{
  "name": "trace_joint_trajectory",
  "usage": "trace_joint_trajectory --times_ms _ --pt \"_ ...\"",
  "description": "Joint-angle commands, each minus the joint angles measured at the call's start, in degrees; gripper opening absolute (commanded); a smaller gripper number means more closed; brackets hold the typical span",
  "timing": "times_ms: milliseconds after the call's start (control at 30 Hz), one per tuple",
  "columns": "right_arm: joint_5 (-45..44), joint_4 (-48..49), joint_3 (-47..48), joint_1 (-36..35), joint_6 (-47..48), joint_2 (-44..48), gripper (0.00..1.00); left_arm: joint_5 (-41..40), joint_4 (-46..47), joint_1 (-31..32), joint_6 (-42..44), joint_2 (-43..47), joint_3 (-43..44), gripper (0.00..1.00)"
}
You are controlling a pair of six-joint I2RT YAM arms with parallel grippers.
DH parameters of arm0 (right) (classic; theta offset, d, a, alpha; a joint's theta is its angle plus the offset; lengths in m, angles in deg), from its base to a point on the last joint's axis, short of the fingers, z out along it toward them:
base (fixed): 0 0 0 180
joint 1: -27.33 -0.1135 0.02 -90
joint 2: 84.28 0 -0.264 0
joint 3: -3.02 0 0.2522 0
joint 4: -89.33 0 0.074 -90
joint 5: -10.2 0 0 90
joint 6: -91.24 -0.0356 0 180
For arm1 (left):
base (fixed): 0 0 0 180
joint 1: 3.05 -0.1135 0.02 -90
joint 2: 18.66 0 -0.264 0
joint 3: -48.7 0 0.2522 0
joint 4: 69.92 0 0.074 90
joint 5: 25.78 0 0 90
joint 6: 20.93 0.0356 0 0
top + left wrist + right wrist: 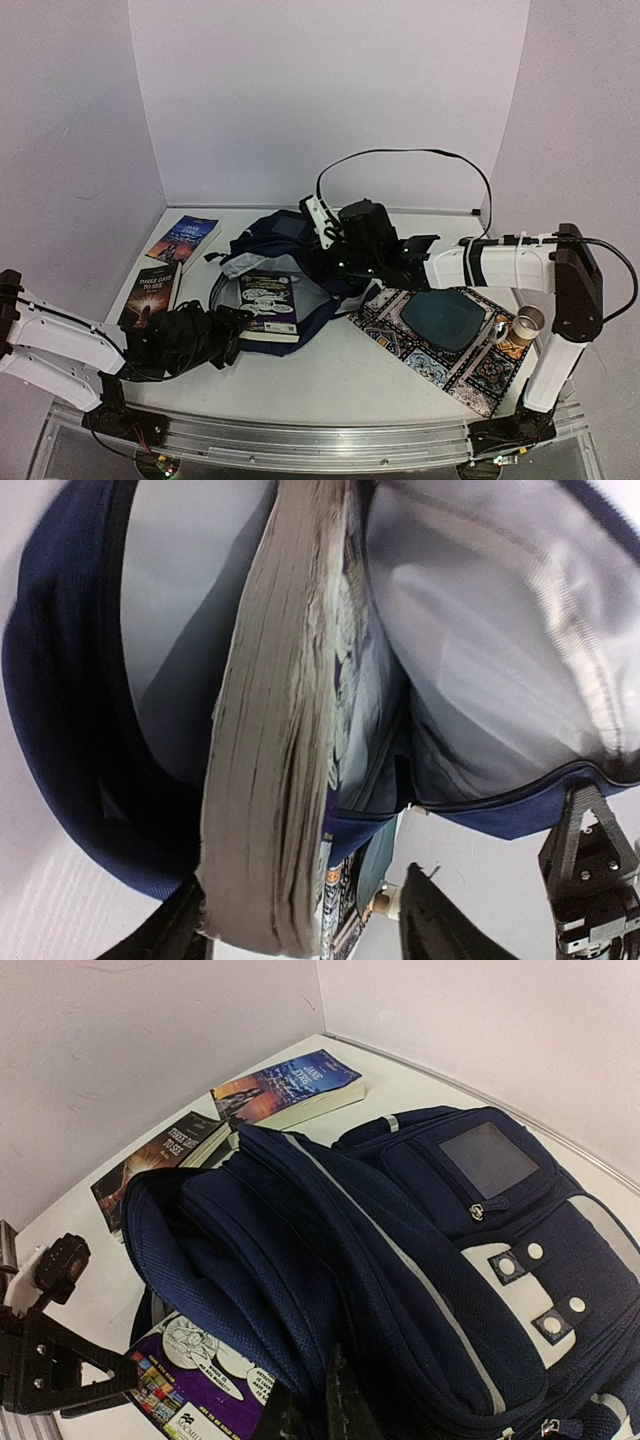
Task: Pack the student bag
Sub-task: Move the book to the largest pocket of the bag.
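The student bag [285, 240], dark navy with white trim, lies in the middle of the table with its mouth facing the near left. My right gripper [335, 263] is shut on a fold of the bag's upper rim [300, 1290] and holds the mouth open; its fingertips [345, 1410] are pinched into the fabric. A thick paperback with a purple cartoon cover [268, 305] sits partly inside the grey-lined opening. My left gripper [300, 925] straddles the book's page block [270, 780]. It is open: one finger is against the pages, and the other finger [440, 925] stands clear of the cover.
Two more paperbacks [185, 240] [150, 293] lie at the far left of the table. A patterned mat [470, 375] lies to the right of the bag, with a teal pad [445, 320] and a metal mug on it. White walls close in behind and at the sides.
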Motion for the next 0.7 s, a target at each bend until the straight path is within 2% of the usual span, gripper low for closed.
trace_joint_trajectory --times_ms 0,367,433,667 --pt "1.53 10.33 4.49 -0.19 -1.42 0.83 0.0 -7.1 4.52 -0.3 0.52 2.05 -0.66 0.58" --pt "4.0 10.21 5.07 -1.08 -0.72 0.15 0.0 -8.06 4.85 -2.57 1.29 -1.43 0.05 0.37" --pt "4.56 10.15 5.25 -1.33 -0.51 -0.08 0.0 -7.86 4.85 -3.03 1.35 -1.94 0.25 0.39" --pt "6.49 10.0 6.3 -2.18 2.26 0.36 0.0 -6.32 5.38 -4.09 -0.54 -4.54 0.65 0.57"
